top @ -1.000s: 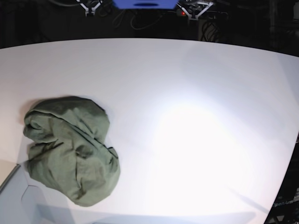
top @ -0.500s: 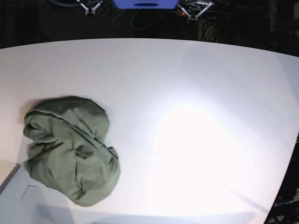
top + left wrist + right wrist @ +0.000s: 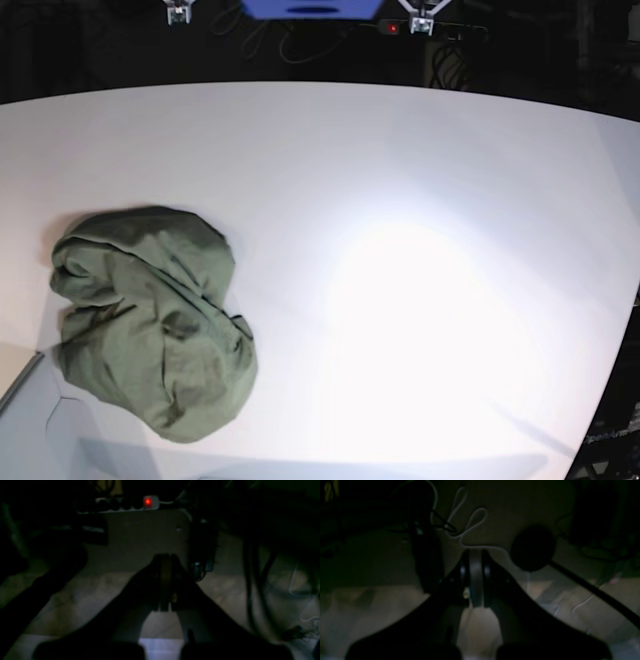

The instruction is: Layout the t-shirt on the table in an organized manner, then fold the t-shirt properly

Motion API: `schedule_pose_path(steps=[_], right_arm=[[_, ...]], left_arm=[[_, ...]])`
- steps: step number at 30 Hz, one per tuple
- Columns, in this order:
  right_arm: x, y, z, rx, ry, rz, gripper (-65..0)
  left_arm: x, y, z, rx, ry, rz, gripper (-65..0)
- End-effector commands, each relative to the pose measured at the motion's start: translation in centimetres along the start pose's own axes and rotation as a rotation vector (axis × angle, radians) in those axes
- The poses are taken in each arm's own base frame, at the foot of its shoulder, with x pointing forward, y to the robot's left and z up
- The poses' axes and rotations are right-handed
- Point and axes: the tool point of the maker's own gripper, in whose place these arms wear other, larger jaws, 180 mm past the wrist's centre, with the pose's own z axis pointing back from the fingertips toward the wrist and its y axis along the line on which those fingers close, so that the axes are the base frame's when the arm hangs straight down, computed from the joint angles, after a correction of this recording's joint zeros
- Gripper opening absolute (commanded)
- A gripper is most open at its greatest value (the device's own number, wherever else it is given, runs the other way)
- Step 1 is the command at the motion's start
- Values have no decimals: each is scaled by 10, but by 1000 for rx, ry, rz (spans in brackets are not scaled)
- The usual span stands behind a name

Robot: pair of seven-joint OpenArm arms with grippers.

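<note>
The olive-green t-shirt [image 3: 150,315] lies crumpled in a heap on the left side of the white table [image 3: 420,200] in the base view. Both grippers are far from it, beyond the table's far edge. Only the tip of my left gripper [image 3: 421,22] shows at the top right of centre, and the tip of my right gripper [image 3: 178,12] at the top left. In the left wrist view the left gripper [image 3: 165,560] has its jaws pressed together, empty, over a dim floor. In the right wrist view the right gripper [image 3: 475,555] is likewise shut and empty. The wrist views do not show the shirt.
A blue object [image 3: 310,8] sits behind the table's far edge. A power strip with a red light [image 3: 147,502] lies on the dark floor. White cables [image 3: 470,522] and a dark round object [image 3: 532,547] lie below the right gripper. A grey panel [image 3: 30,430] meets the table's near left corner.
In the base view both gripper tips have drawn back toward the top edge, so less of them shows. The t-shirt has not moved.
</note>
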Motion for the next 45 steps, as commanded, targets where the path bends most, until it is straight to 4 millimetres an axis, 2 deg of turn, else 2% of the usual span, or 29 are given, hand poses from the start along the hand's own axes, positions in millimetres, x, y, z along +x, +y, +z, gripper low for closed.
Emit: schedule_pose_path(steps=[1,5,8,13,20,21,24,26,30,33,36,39,45], right_arm=[[8,-7,6,-6,-48,2,-650],[28,-14,25,-8,-137,22,-650],[42,-13,44,-1,-202,32,-650],[72,-30,81,-1,-314,14,-650],[127,-67,145,-18,-481,-10,-650],[134,-71,152,-28,-505,-10,-650],[167,-88,174,-75,-600,5,-650],[191,-93,190,-91,-668,13,-650],[244,-88,216,-85,-782,17,-650],[280,-82,220,-74,-835,7,-650],[313,-73,215,-51,-881,-11,-650],[349,-55,208,1,-903,-21,-645],[407,-14,192,106,-820,11,-461]], left_arm=[[13,-2,8,-3,-61,5,-649],[40,6,45,-7,-195,47,-649],[49,21,72,-11,-240,78,-649],[70,29,106,-43,-293,97,-649],[104,14,164,-100,-427,77,-649],[110,16,172,-94,-448,81,-649],[137,20,195,-83,-535,107,-649],[153,26,209,-63,-590,116,-649],[179,35,227,-31,-679,155,-649],[204,31,234,-43,-753,172,-649],[217,23,235,-62,-787,199,-649],[223,15,235,-81,-802,222,-649],[231,10,236,-95,-823,226,-642]])
